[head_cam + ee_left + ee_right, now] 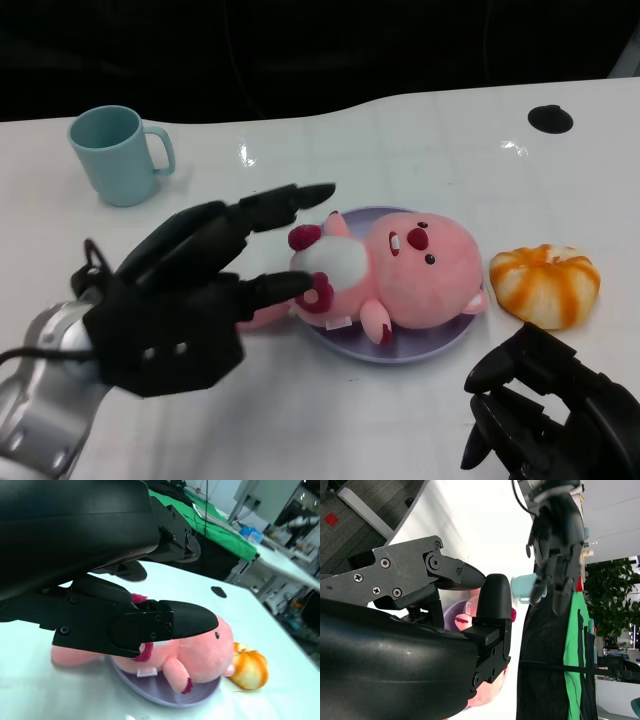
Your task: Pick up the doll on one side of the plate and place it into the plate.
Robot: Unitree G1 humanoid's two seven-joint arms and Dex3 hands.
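Doll: pink plush animal (pixel 400 275), soft and fuzzy, round head with small dark eyes, white belly patch, pink ears and dark red paw pads. It lies on its back across the plate, head toward the orange toy, its tail hanging over the plate's near-left rim onto the table.
Plate: shallow round dish (pixel 440 345), pale purple, smooth; it sits flat on the table, and the left wrist view shows its rim (pixel 150 692) under the doll (pixel 200 655).
Left hand: black, hard-shelled (pixel 190 300), fingers spread and stretched toward the doll. One fingertip is above the doll's paw; the others hang above it. I see no closed grip, and the hand holds nothing.
Right hand: black (pixel 555 415), low at the near right edge, fingers curled inward with nothing in them, well apart from the plate.
Orange toy: squashy pumpkin-shaped piece (pixel 545 283), ribbed, orange and white, just beside the plate on the right, near the doll's head.
Mug: light teal, smooth, cylindrical with a loop handle (pixel 120 155), upright at far left, well apart from the plate.
Table: white, glossy surface (pixel 420 150), with a small black round disc (pixel 550 118) at the far right.
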